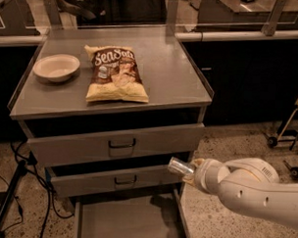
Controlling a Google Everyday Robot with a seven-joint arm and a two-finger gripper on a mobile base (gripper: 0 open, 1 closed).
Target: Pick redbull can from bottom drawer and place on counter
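Hard to read the business end here: the gripper (190,170) sits below the worktop's (165,67) front right corner, mostly swallowed by the bulky white arm (249,188) that comes in from the right and runs off the frame edge. Only tan slivers of the fingers (190,179) peek out, and they are pinching the redbull can (179,166), a small silvery cylinder poking leftward with its rear half buried in the grasp. The can hangs in the air, lower than the worktop and level with the middle drawer (88,183), close to that drawer's right end. Under all that, the bottom drawer (125,223) stands pulled out, its grey floor in shadow and its front cut off by the lower edge of the frame. The top drawer (153,140) is ajar just beneath the worktop. Up on the worktop itself, a chip bag (116,73) lies flat near the middle, and a pale bowl (56,67) sits at the left side. Two upright posts (171,14) rise at the worktop's back edge. Off the worktop's left side, dark cables (19,175) and a black pole trail over the floor; off its right, a wheeled stand (285,135) is only partly visible.
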